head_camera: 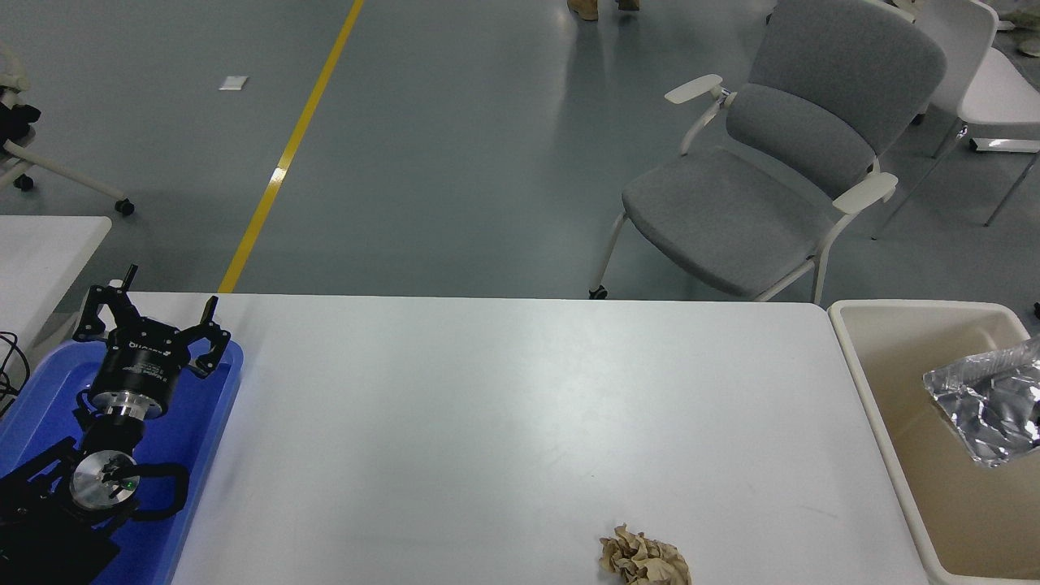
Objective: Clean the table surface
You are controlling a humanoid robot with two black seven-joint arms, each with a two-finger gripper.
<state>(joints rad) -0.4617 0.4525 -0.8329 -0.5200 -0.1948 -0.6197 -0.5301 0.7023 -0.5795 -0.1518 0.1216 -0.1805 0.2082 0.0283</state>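
The white table surface (pixel 504 406) fills the middle of the view. A crumpled brown paper ball (pixel 645 559) lies on it near the front edge. A crinkled silver foil bag (pixel 987 406) is inside the outline of the beige bin (pixel 861 382) at the table's right end, cut off by the picture's right edge. My left gripper (pixel 154 313) is parked open and empty over a blue tray (pixel 215 422) at the lower left. My right gripper is out of view.
A grey chair (pixel 756 179) stands behind the table's far right edge. The corner of a smaller white table (pixel 41 252) shows at the left. A person's feet (pixel 597 6) are at the top edge.
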